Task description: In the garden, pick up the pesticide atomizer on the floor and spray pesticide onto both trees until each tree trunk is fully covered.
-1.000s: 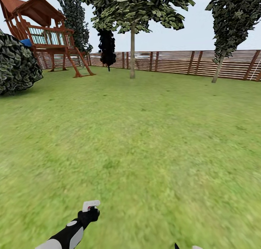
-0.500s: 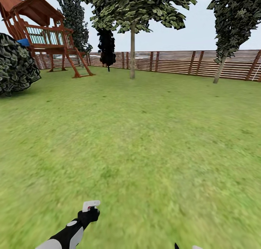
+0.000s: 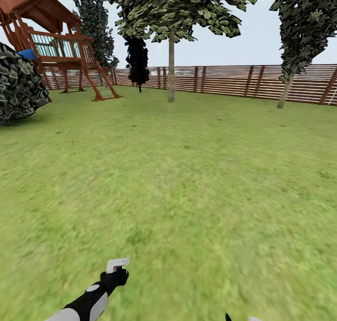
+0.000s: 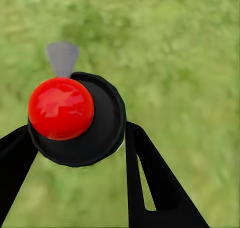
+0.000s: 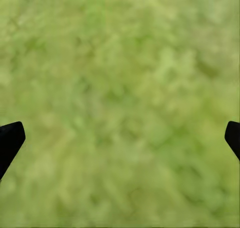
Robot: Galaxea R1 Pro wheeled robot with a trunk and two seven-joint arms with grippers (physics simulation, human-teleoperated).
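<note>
A: The pesticide atomizer [image 4: 75, 120], a black round-bodied bottle with a glossy red ball cap and a small grey nozzle, sits clamped between the two black fingers of the left claw [image 4: 80, 153]. In the head view its white top [image 3: 117, 264] pokes out above the black wrist, low over the lawn.

B: So the pick-up is done. And the right claw [image 5: 120, 138]?

A: Spread wide, holding nothing; its two dark fingertips sit at the far edges of its wrist view, with blurred green grass [image 5: 120, 88] between them.

B: Which step is this, then?

A: My judgement: the robot is on its way to the first tree. No mist shows anywhere, so spraying has not begun.

B: Where are the trees?

A: Far across the lawn. One with a straight pale grey-brown trunk [image 3: 171, 66] and jagged green foliage stands ahead, just in front of the brown horizontal-slat wooden fence [image 3: 224, 80]. Another, with a leaning pale trunk [image 3: 286, 90], stands to the right by the same fence. A red-brown wooden play tower [image 3: 56, 49] and a dark round bush [image 3: 18, 84] lie to the left.

B: What does the next move call for?

A: Probably closing in on the nearer trunk, then raising the left arm so the grey nozzle faces the bark.
</note>
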